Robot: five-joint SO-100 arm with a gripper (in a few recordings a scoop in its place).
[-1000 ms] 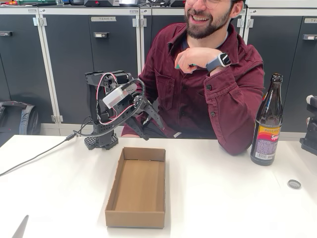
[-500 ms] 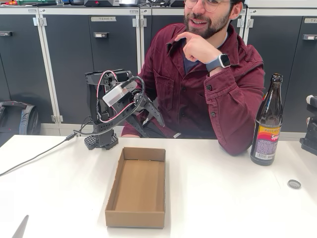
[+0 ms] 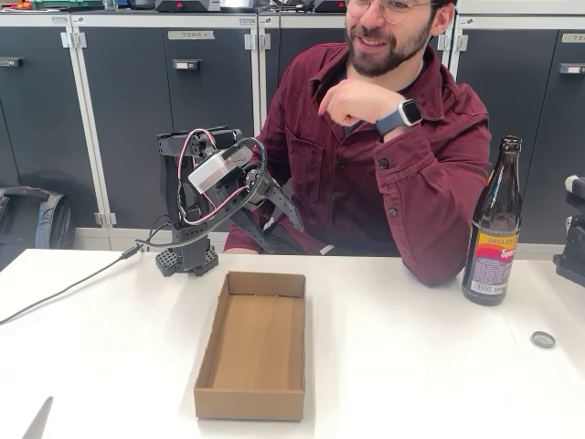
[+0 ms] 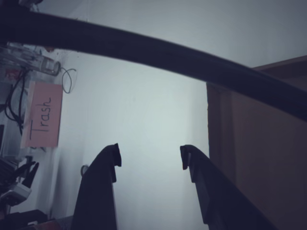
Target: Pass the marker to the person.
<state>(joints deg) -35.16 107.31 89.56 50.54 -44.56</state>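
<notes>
The person [image 3: 393,174] in a maroon shirt sits behind the table, one hand [image 3: 352,96] curled near the chin with a watch on the wrist. The marker is hidden. My black gripper [image 3: 281,233] hangs open at the back of the table, in front of the person's torso and above the far end of the cardboard box, with nothing between its fingers. In the wrist view the gripper [image 4: 149,157] stands open over the white table, and the box [image 4: 254,158] lies to its right.
An open, shallow cardboard box [image 3: 256,343] lies mid-table. A tall brown bottle [image 3: 494,238] stands at the right, with a bottle cap [image 3: 543,339] near it. A cable [image 3: 64,291] runs left from the arm's base. A pink "Trash" label [image 4: 43,120] lies off to the left.
The gripper has risen slightly and stays open. The person's hand shifted near the chin; a green tip seen under it a second ago no longer shows.
</notes>
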